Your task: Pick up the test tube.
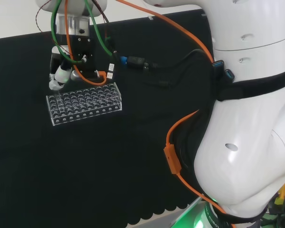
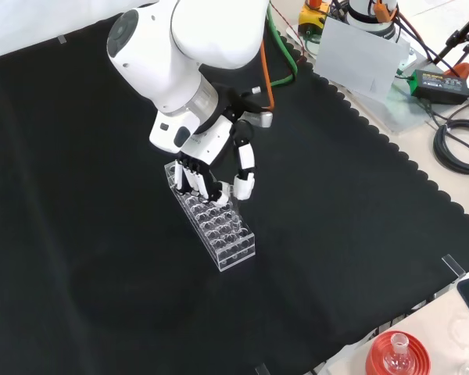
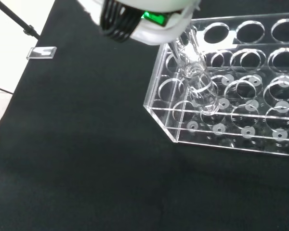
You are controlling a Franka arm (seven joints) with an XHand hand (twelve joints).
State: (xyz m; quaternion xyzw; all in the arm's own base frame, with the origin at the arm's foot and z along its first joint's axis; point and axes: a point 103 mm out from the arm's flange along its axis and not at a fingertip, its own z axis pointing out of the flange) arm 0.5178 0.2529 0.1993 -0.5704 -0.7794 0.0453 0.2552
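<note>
The hand (image 2: 219, 168) hangs fingers-down over the far end of the clear rack (image 2: 213, 223) in the front view, its fingers curled around a clear test tube (image 3: 195, 79) whose lower end sits in the second hole from the end of the rack on the bench (image 2: 102, 273)

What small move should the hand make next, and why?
Probably lift straight up. In the wrist view the test tube is at the hand, its lower end still inside a hole near the rack's end, so sideways motion might catch the rack.
</note>
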